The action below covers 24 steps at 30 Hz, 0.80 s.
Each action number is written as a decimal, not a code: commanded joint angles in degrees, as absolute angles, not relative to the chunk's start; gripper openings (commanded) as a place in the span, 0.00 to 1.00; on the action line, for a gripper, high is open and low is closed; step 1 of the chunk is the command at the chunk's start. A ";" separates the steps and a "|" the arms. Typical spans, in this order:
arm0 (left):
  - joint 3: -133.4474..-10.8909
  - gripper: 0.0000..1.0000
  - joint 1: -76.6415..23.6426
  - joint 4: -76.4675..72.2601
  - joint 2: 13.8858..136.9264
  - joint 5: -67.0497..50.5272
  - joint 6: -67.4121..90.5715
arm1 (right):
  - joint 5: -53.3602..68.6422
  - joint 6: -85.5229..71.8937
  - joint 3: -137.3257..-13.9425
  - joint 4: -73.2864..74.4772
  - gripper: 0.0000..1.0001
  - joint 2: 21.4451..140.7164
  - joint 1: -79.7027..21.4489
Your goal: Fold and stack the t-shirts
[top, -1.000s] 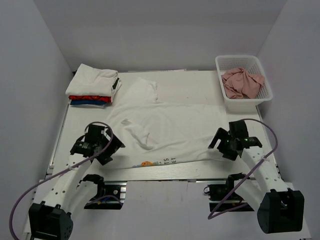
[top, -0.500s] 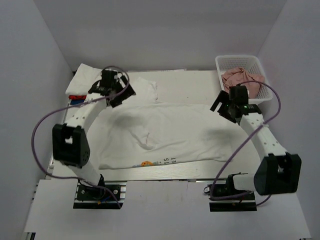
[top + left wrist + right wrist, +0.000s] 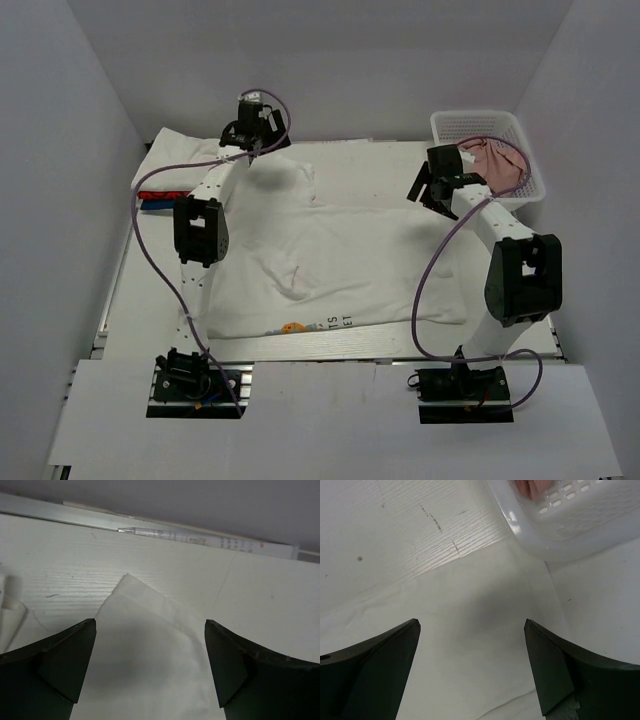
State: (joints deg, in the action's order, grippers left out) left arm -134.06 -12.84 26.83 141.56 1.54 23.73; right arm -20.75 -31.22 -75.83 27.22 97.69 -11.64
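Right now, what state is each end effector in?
Left end effector: open, empty, above the white t-shirt.
Right end effector: open, empty, near the basket.

The top external camera is looking down on the whole table (image 3: 375,168) from above and behind. Both wrist cameras are pointing down, close over the white t-shirt (image 3: 345,255), sharing it with that view.

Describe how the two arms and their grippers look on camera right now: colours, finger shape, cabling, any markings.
The arms match. The left arm and right arm have white links joined by black joint blocks, on black bases. A purple cable loops loosely alongside each. The left gripper and right gripper are black, with broad, dark, wedge-shaped fingers. No markings are legible.
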 commanded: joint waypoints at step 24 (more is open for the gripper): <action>-141.60 0.66 -18.54 15.72 159.44 19.76 12.40 | -26.10 -29.45 -76.38 26.02 0.90 102.74 -12.22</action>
